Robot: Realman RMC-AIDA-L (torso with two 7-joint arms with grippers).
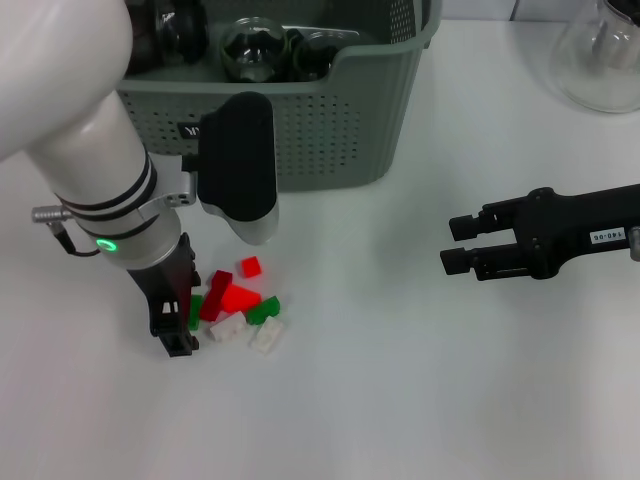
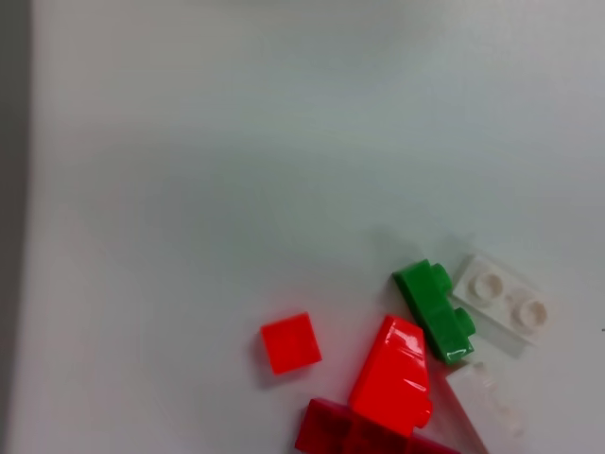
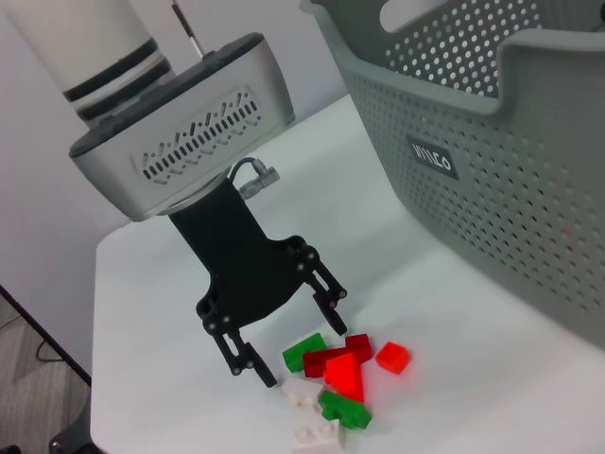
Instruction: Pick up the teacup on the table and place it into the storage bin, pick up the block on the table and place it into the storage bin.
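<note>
A heap of small blocks lies on the white table in front of the storage bin (image 1: 330,140): a bright red block (image 1: 238,298), a small red one (image 1: 250,266), a green one (image 1: 263,311) and white ones (image 1: 267,335). My left gripper (image 1: 180,312) stands open, low over the heap's left edge, holding nothing. The right wrist view shows its fingers (image 3: 253,364) spread beside the blocks (image 3: 342,374). In the left wrist view the bright red block (image 2: 394,375) and green block (image 2: 435,310) lie close below. Glass teacups (image 1: 250,45) lie inside the bin. My right gripper (image 1: 458,244) hovers open at the right.
A large clear glass vessel (image 1: 605,50) stands at the back right corner. The bin's perforated front wall (image 3: 473,123) rises just behind the blocks. Bare white tabletop spreads between the two grippers and toward the front edge.
</note>
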